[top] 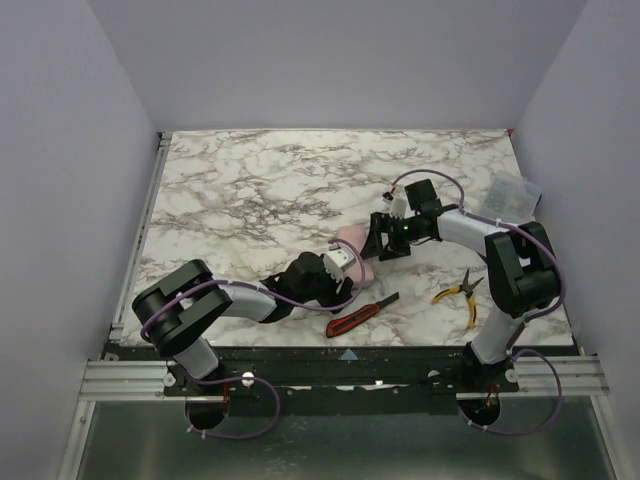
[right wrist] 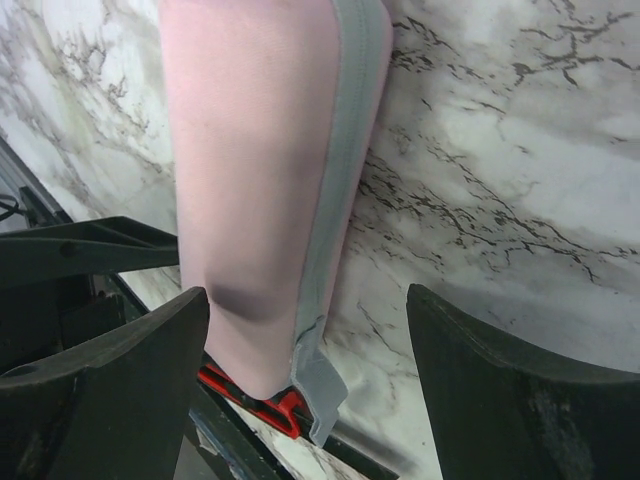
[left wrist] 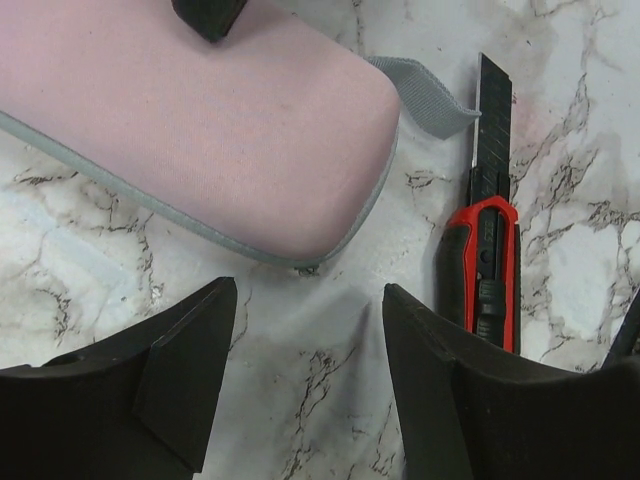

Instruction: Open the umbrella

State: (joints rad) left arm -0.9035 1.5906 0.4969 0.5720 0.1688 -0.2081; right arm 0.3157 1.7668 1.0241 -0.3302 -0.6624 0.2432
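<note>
Grasping step: the umbrella (top: 350,240) lies folded near the centre of the tabletop (top: 250,190). At its 7 o'clock the left tool (left wrist: 310,300) gapes empty. At its 2 o'clock the right tool (right wrist: 308,295) stands open about one end. Next, I judge, both must clamp.

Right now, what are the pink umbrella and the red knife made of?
Umbrella: looks like soft, matte woven cloth, pale pink, with a stitched grey band along its edge. Knife: seems to be hard plastic, red over black, slightly glossy; its dark segmented blade is probably coated metal.
</note>
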